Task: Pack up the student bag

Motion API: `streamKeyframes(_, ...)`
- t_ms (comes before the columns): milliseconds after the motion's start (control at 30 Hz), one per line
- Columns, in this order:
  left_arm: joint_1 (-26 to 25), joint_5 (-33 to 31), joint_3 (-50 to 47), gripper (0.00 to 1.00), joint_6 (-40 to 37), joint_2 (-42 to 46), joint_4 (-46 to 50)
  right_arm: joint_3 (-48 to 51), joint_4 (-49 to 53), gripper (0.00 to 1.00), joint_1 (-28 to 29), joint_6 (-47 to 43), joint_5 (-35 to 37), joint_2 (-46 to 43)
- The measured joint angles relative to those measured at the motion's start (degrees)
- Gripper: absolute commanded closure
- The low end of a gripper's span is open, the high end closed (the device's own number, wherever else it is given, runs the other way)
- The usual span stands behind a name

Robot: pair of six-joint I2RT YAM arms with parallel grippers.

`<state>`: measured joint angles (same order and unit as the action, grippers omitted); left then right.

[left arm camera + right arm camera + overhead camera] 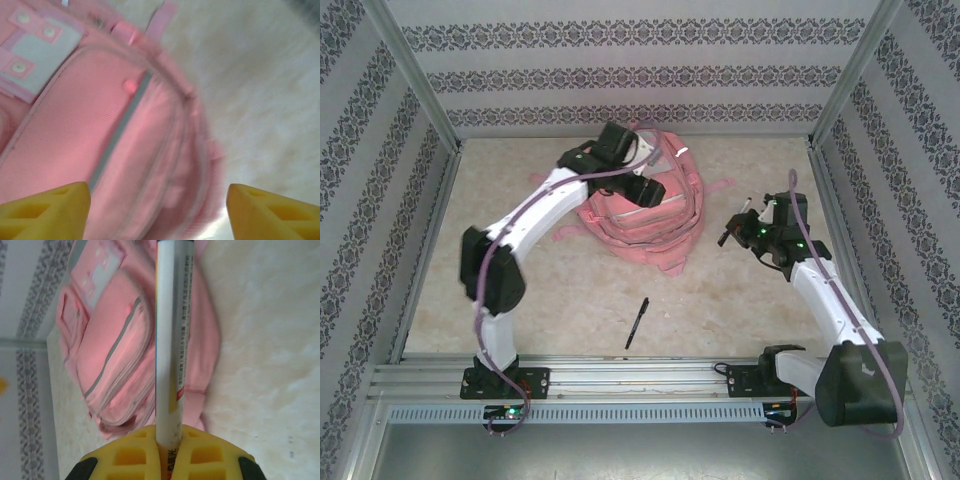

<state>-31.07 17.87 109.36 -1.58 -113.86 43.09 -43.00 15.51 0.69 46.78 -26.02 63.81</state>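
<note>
student bag (655,232) mid-table, pen (636,322) before it, marker (172,340) in right pincer (167,450)

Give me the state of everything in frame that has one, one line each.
student bag: lying on the table, front up; pockets look zipped, but the wrist view is blurred.
white marker: clamped between the fingers, apart from the bag.
black pen: loose on the table, on the near side of the bag, untouched.
left gripper: open, empty, above the bag.
right gripper: shut on the white marker.
</note>
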Motion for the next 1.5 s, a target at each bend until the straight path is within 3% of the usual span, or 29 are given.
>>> streamKeyframes(200,-2.01,-8.41,9.46,0.17,-9.94,-15.17,10.05,2.47,1.9,1.0,-1.36,1.14,1.14,-4.04)
streamKeyframes(467,-2.86,-14.12,18.93,0.27,-12.41,-22.43,17.9,2.8,2.36,1.0,-1.97,1.4,-0.2,-2.82)
streamKeyframes(633,-3.48,-15.15,20.33,0.89,-13.6,-22.99,20.44,2.8,2.73,1.0,-2.1,1.31,-0.92,-2.12)
streamKeyframes(733,-3.61,-15.02,22.82,1.0,-14.27,-23.34,22.27,2.69,2.78,1.0,-2.1,1.33,-2.1,-1.79)
streamKeyframes(900,-3.41,-11.89,24.39,1.0,-14.47,-23.1,23.47,2.62,1.51,1.0,-0.44,2.67,-5.07,0.2)
streamKeyframes(1133,-3.26,-3.1,27.52,1.0,-10.16,-21.2,24.37,0.44,-6.03,1.0,7.61,11.52,-8.28,9.33)
streamKeyframes(1333,-2.1,6.01,29.64,1.0,-3.13,-19.56,24.35,-4.28,-13.22,1.0,14.84,25.75,-2.4,19.52)
streamKeyframes(1467,-1.81,8.09,29.64,1.0,-0.04,-19.26,24.35,-8.72,-16.74,1.0,19.71,32.3,4.55,26.53)
streamKeyframes(1500,-1.81,8.28,29.64,1.0,0.5,-19.23,24.33,-9.77,-17.79,0.92,20.31,33.51,5.46,28.33)
